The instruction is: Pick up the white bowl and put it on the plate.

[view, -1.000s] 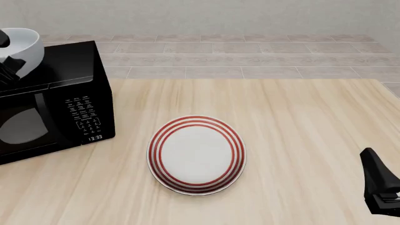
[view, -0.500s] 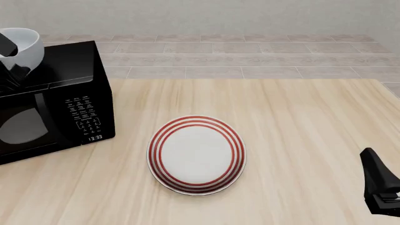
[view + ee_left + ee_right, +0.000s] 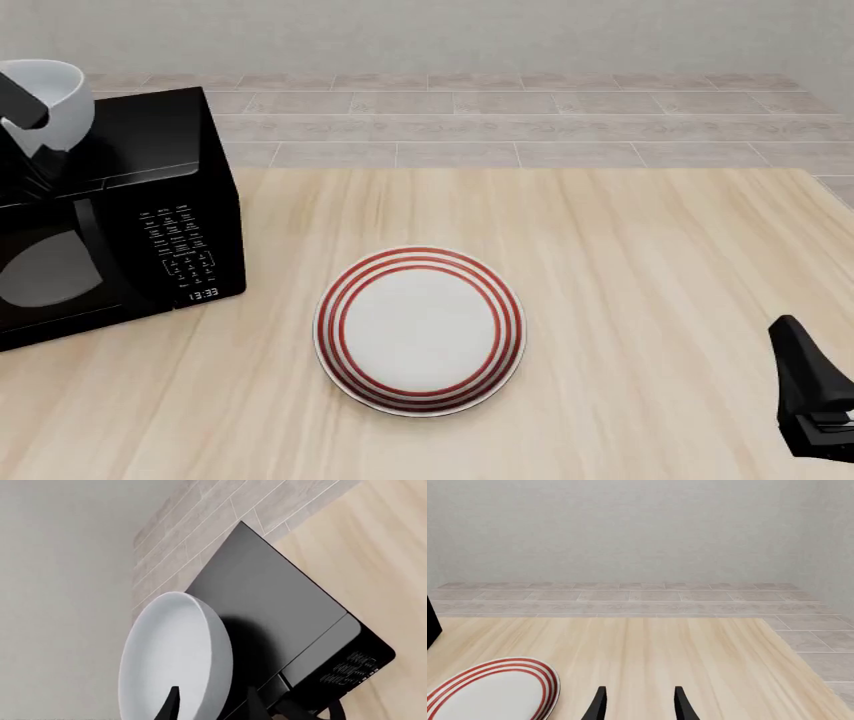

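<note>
The white bowl (image 3: 54,88) rests on the far left top of the microwave, at the front view's upper left edge. My left gripper (image 3: 213,707) is open around the bowl's (image 3: 177,655) rim, one finger inside the wall and one outside. The plate (image 3: 420,330), flat and white with red rings, lies on the table's middle, well to the right of the bowl and nearer to me. My right gripper (image 3: 638,706) stands open with nothing in it, low over the table to the right of the plate (image 3: 490,692).
A black microwave (image 3: 120,220) with a closed door stands at the table's left side, under the bowl. The light wooden table (image 3: 641,260) ends at a tiled floor behind and to the right. The right arm (image 3: 811,400) shows at the lower right edge.
The bowl has stayed in place on the microwave, while my left gripper has come down a little at its rim. The right arm and the plate have not moved.
</note>
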Controlling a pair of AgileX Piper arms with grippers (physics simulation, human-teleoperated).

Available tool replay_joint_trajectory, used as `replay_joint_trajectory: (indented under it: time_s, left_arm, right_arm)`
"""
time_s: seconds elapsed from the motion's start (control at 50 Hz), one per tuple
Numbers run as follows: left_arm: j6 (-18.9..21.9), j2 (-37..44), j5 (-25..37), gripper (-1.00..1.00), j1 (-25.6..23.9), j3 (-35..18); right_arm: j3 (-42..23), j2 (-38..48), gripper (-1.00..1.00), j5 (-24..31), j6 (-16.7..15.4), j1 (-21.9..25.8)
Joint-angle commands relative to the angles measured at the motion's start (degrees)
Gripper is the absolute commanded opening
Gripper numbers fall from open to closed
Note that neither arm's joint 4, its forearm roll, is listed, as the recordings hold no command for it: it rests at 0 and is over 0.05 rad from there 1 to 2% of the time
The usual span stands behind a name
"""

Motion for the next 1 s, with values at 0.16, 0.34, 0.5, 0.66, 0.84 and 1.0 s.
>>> replay_joint_trajectory:
  time_s: [0.16,0.34,0.5,0.66,0.84,1.0]
  left_arm:
    - [-0.19,2.53,-1.60,1.00,0.88,-0.23]
    - [-0.32,3.36,-2.38,1.00,0.97,0.17]
    - [-0.72,3.78,-2.18,-1.00,1.00,-0.60]
    - [-0.42,3.45,-2.08,-1.00,1.23,-0.70]
    - [0.40,1.79,-0.59,-1.00,1.53,-1.64]
    - [1.12,-1.45,2.67,-1.00,1.19,-3.07]
  right_arm:
    - [0.00,-0.01,1.00,0.00,0.00,-0.01]
    - [0.00,0.00,1.00,0.00,-0.01,0.00]
    - [0.00,-0.01,1.00,0.00,0.01,0.00]
    - [0.00,0.00,1.00,0.00,-0.01,-0.01]
    - [0.00,0.00,1.00,0.00,0.00,0.01]
    - [0.00,0.00,1.00,0.00,0.00,0.00]
